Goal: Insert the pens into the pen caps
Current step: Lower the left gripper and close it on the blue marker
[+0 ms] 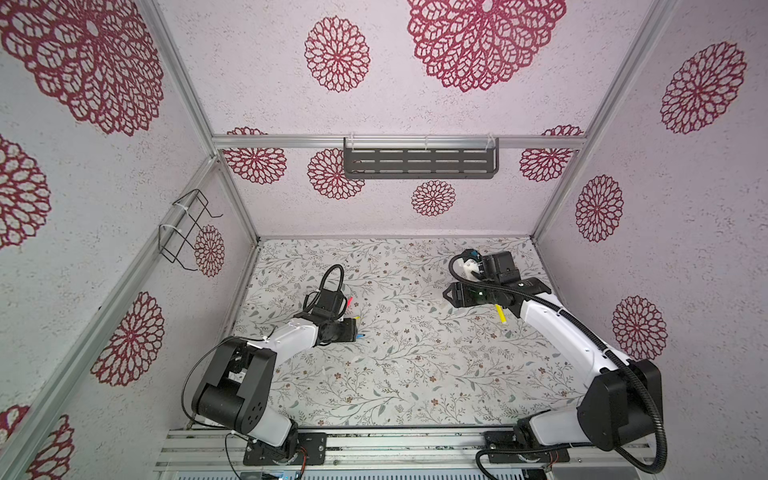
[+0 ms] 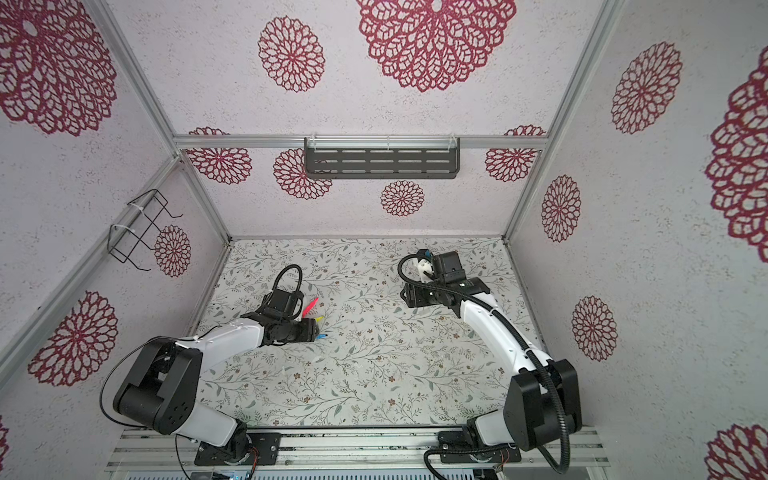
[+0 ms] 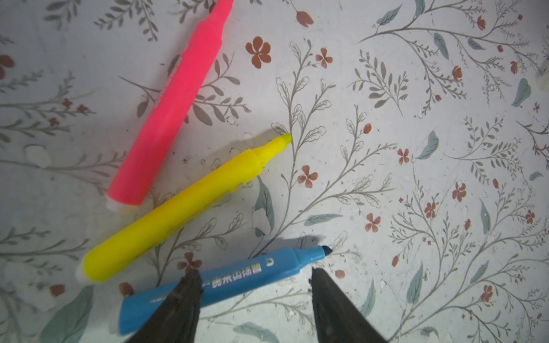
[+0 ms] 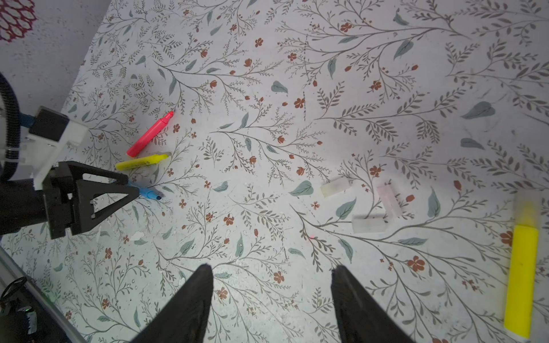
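Three pens lie side by side on the floral mat: pink [image 3: 175, 104], yellow [image 3: 178, 208] and blue [image 3: 246, 276]. My left gripper [image 3: 254, 272] is open and low over the blue pen. One finger covers its body and the other stands beside its dark tip. My right gripper [image 4: 271, 268] hangs open over bare mat with nothing between its fingers. Three translucent pen caps [image 4: 335, 187] [image 4: 389, 200] [image 4: 370, 224] lie loose ahead of it. A second yellow pen [image 4: 521, 279] lies to one side, and a cap seems to sit over its tip. In a top view this pen [image 1: 502, 313] shows beside the right arm.
A black slotted shelf [image 1: 419, 162] hangs on the back wall and a wire basket [image 1: 185, 226] on the left wall. Aluminium rails [image 1: 374, 444] carry both arm bases at the front edge. Patterned walls close in the mat [image 1: 415, 395] on three sides.
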Motion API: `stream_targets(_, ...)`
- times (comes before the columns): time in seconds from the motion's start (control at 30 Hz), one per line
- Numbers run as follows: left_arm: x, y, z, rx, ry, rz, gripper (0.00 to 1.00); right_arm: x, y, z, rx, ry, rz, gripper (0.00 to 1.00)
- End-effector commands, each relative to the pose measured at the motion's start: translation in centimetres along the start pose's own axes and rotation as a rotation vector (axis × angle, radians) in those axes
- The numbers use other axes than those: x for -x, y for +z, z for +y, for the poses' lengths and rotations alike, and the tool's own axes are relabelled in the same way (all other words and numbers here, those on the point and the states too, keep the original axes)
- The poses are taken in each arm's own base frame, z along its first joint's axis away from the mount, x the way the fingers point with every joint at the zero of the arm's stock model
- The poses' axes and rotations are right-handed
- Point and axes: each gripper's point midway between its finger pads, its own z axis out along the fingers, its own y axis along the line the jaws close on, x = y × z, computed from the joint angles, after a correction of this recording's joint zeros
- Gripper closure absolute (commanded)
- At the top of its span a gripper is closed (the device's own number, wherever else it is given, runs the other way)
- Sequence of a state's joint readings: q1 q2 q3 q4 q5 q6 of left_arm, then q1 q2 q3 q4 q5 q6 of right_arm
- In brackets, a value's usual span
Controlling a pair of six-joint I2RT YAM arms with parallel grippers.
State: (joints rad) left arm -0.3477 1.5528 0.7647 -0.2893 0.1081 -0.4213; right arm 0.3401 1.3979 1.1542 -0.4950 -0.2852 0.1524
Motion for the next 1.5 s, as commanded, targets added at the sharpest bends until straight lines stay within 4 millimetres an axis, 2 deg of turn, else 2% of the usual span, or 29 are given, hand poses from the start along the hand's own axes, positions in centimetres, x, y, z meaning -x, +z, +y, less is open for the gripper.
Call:
stream_targets(0.0, 0.0, 0.5, -0.1, -0.015, -0.008, 0.017, 0.38, 0.4, -1.2, 1.0, 0.026, -0.002, -0.034, 0.33)
stream_targets(0.23, -0.7, 0.4, -1.0, -0.044, -0.017, 0.044, 0.40, 0.4, -2.0, 1.2, 0.030, -0.005, -0.049, 0.33)
stream_targets(0.47, -1.9, 0.4, -2.7, -0.064, -0.012, 0.060, 0.40, 0.6, -2.5, 1.5, 0.038, -0.009, -0.072, 0.33)
stream_targets(1.03, -5.0, 1.0, -3.8, -0.023, 0.040, 0.157, 0.41, 0.4, -3.7, 1.7, 0.031, -0.024, -0.103, 0.33)
stream_targets(1.47, -6.4, 1.9, -4.1, 0.007, 0.070, 0.211, 0.48, 0.9, -4.8, 1.7, 0.016, -0.027, -0.139, 0.33)
